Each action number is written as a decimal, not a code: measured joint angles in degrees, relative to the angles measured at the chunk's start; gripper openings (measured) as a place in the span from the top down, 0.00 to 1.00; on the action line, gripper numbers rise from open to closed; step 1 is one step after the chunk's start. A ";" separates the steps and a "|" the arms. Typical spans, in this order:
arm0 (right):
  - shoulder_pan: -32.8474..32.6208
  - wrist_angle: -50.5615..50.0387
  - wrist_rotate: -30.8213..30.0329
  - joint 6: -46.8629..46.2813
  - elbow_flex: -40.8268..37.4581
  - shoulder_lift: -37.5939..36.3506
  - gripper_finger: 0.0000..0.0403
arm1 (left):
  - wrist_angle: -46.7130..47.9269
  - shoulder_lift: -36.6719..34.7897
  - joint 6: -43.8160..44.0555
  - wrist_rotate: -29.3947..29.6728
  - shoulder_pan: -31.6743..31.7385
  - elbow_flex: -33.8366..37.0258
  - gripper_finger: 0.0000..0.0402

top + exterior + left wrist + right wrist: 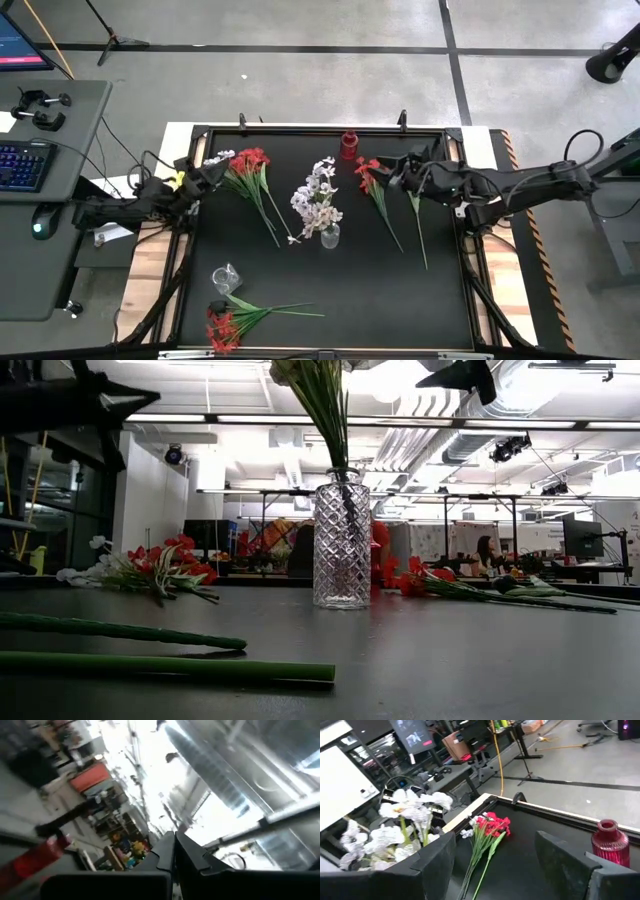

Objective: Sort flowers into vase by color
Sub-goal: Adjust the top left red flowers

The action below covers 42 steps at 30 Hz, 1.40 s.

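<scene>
High view's showing the right gripper [392, 172] hanging over the table's [440, 300] far right side, fingers spread wide and holding nothing, right by a red flower bunch [368, 172]. White flowers [318, 195] are sitting in the clear vase [330, 237] mid-table. Left gripper [207, 170] is waiting at the far left, pinched closed.

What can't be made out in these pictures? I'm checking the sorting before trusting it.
- White flowers in the clear vase: the low view's top edge cuts off the blooms.
- Red vase: too small in the high view to show whether it holds anything; the right wrist view shows only its outside.
- Fallen glass vase: too small in the high view to tell its contents.
- Left hand: its view is blurred, facing the ceiling.
</scene>
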<state>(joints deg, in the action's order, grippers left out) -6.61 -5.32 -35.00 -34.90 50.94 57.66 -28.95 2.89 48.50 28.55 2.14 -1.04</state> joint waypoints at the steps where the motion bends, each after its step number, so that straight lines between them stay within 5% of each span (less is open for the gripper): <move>1: 0.00 0.05 -0.25 -0.64 0.00 0.38 0.35 | 1.31 0.79 1.81 -0.32 0.32 -0.76 1.00; 6: 0.00 0.42 -1.13 -1.24 0.00 2.10 0.35 | 14.80 9.66 10.04 -7.32 1.96 -8.29 1.00; 10: 0.77 0.42 -1.37 -1.22 0.00 2.54 0.35 | 28.60 19.77 5.90 -12.71 4.15 -18.36 1.00; 14: 1.98 0.41 -0.87 0.13 0.00 2.24 0.35 | 50.53 28.34 4.95 -11.89 6.62 -25.76 1.00; 18: 2.96 0.09 1.52 3.04 0.00 1.88 0.35 | 61.53 33.29 14.46 -9.52 6.81 -25.51 0.98; 30: 5.66 -8.84 6.31 6.50 0.00 1.87 0.35 | 61.77 43.89 37.68 -10.28 4.25 -19.14 0.72; 42: 9.34 -11.28 6.85 6.89 0.00 1.87 0.35 | 54.69 57.61 38.80 -14.15 6.20 -20.62 0.78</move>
<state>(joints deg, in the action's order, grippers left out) 2.72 -16.60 -28.15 -28.01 50.94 59.53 25.74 60.50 87.30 14.40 8.34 -21.66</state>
